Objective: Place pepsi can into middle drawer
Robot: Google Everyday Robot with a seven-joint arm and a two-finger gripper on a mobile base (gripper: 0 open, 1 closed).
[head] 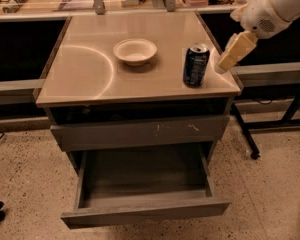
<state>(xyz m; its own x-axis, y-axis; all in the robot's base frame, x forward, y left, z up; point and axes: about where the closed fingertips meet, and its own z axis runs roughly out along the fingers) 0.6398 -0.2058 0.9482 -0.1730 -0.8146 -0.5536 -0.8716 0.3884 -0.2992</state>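
The pepsi can [196, 65], dark blue with a silver top, stands upright near the right front edge of the cabinet's beige top. My gripper [232, 54], cream-coloured on a white arm, hangs just right of the can at about its height, apart from it. The middle drawer [140, 179] is pulled out below, wide and shallow with dark grey sides, a plain front panel and nothing inside.
A shallow cream bowl [135, 51] sits on the cabinet top [85, 74] left of the can. A shut grey drawer front with pale scratch marks [140, 132] lies above the open drawer. A black stand leg [245, 134] is on the floor at the right.
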